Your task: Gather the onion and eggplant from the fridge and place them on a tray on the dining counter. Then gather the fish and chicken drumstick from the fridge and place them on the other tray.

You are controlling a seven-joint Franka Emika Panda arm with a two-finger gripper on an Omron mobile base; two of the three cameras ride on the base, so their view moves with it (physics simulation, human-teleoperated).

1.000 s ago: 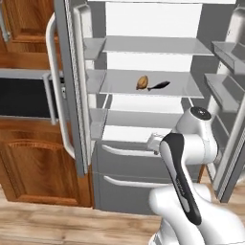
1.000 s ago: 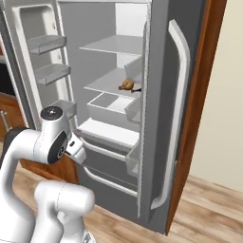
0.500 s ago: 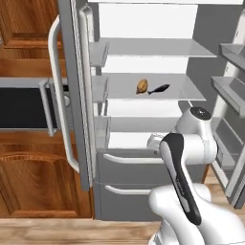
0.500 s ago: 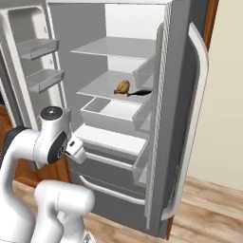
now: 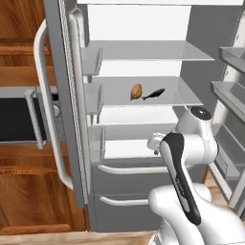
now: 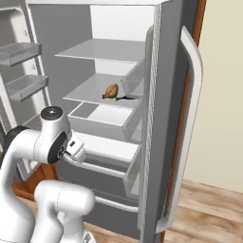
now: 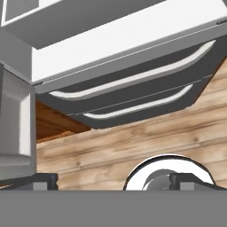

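Note:
A brown chicken drumstick lies on the middle shelf of the open fridge, also seen from the right side as the chicken drumstick. A dark, elongated fish (image 5: 153, 94) lies just beside it, touching or nearly so; the fish (image 6: 125, 98) is partly cut off by the door edge in the right base view. My gripper (image 7: 117, 181) is open with nothing between its fingertips (image 7: 44, 181). It hangs low in front of the fridge's lower drawers, well below the shelf, pointing down at the floor.
The left fridge door (image 5: 62, 119) and the right fridge door (image 6: 175, 142) stand open on both sides of the arm. Door bins (image 5: 229, 95) jut in at the right. Two drawer handles (image 7: 133, 80) run below the shelves. A wooden cabinet with an oven (image 5: 19, 115) stands at the left.
The whole picture has shifted and the fridge looks larger and more square-on, so the base has driven closer. The arm keeps its pose and the gripper stays open. Chicken drumstick and fish rest unmoved.

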